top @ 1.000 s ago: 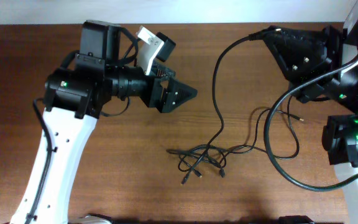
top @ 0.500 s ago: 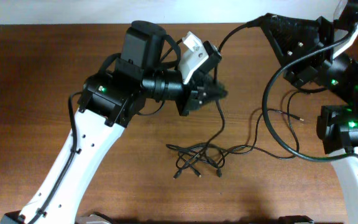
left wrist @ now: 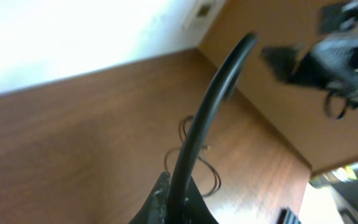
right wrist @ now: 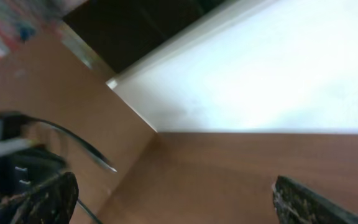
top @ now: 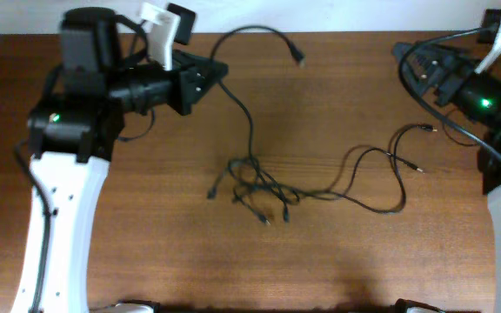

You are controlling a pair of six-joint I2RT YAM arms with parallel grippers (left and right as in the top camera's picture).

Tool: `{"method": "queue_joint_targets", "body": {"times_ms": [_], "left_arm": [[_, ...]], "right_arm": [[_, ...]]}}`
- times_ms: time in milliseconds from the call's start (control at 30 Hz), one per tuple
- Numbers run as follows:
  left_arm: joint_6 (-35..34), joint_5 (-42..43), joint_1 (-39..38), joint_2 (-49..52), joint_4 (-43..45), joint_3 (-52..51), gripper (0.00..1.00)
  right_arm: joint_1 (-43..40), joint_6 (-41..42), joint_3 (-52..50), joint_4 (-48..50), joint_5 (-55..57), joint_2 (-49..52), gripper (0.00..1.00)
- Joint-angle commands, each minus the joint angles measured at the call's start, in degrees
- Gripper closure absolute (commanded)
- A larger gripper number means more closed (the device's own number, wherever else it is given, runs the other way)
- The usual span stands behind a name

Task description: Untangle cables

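Observation:
The cables are thin black cords, knotted together in a tangle on the middle of the wooden table. One cord rises from the knot into my left gripper, which is shut on it. Past the jaws it arcs right to a free plug. In the left wrist view that cord runs up from between the shut fingers. Another cord loops right and ends in small plugs. My right gripper is open at the far right, its fingers wide apart with nothing between them.
Thicker black arm cables hang by the right arm. The table's back edge meets a white wall. The left arm's white link covers the left side of the table.
My right gripper opened, let go of the cord's end and drew back to the right. My left gripper shut on that cord and pulled it up and left, dragging the tangle leftward.

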Motion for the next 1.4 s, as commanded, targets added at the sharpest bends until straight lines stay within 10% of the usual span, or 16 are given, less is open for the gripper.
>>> {"method": "queue_joint_targets", "body": {"times_ms": [0,300,733,767,800,900,1033,1067,1200,1367], "left_arm": [[-7.54,2.03,2.19,-5.29,5.44,4.26,1.00],[-26.40,2.10,2.93,-6.23,20.57,10.38,0.99],[-31.43,0.13,-1.79,-6.10,20.28,10.43,1.00],[-32.02,-0.83,-2.69,-5.97,20.31,10.43,1.00],[-32.00,-1.03,-3.30,-5.95,20.41,10.43,1.00],[-32.02,-1.01,-3.32,-5.97,20.41,10.43,0.99],[-32.02,-0.98,-3.32,-5.97,20.39,10.43,0.88],[-32.00,-0.92,-3.32,-5.97,20.24,10.43,0.59],[-31.98,1.70,-3.32,-5.97,20.24,10.43,0.23],[-31.17,2.47,-3.32,-5.97,19.30,10.43,0.18]], "right_arm": [[3.39,-9.33,0.13,-4.85,-3.13,4.31,0.00],[23.89,-49.40,0.13,-13.27,-8.87,9.16,0.01],[41.16,-49.75,0.13,11.06,3.37,12.66,0.18],[41.68,-49.77,0.13,11.30,3.87,12.66,0.24],[41.86,-49.72,0.13,11.34,4.44,12.66,0.84],[41.81,-49.75,0.13,10.64,7.89,12.66,0.96],[41.72,-49.75,0.13,8.94,19.43,12.66,0.96],[41.70,-49.75,0.13,8.55,23.82,12.66,0.96],[39.67,-49.75,0.13,8.61,43.19,12.63,0.96],[29.97,-49.72,0.15,15.13,56.00,10.51,0.96]]}}
